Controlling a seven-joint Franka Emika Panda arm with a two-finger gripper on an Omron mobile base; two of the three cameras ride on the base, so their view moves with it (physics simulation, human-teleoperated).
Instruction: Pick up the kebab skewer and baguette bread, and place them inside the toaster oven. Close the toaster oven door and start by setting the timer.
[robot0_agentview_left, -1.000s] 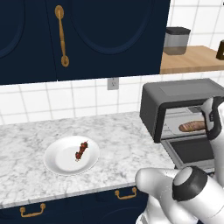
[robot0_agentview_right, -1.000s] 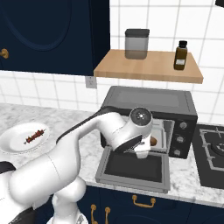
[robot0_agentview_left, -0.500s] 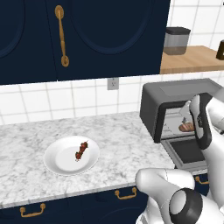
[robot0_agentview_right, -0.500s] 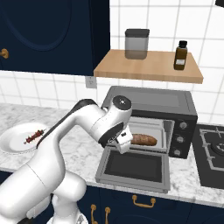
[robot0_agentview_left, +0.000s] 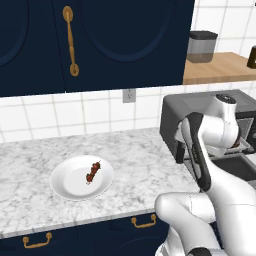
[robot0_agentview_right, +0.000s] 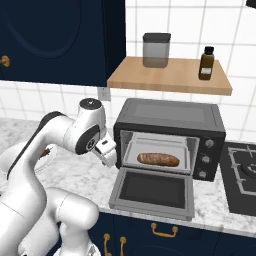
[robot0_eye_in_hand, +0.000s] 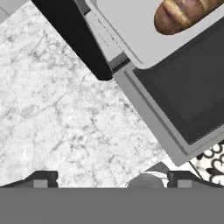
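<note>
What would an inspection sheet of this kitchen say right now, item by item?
Surface: marble counter, bare between the plate and the oven.
Job's things: bread lies on the tray inside the toaster oven; oven door hangs open and flat; skewer rests on the white plate.
Clutter: grey canister and dark bottle on the wooden shelf.
Claw: claw is open and empty, just left of the oven mouth.
Cables: nothing seen.
Surroundings: navy cabinets, white tiled wall, wall socket, stove to the right.

Baguette bread inside toaster oven
</note>
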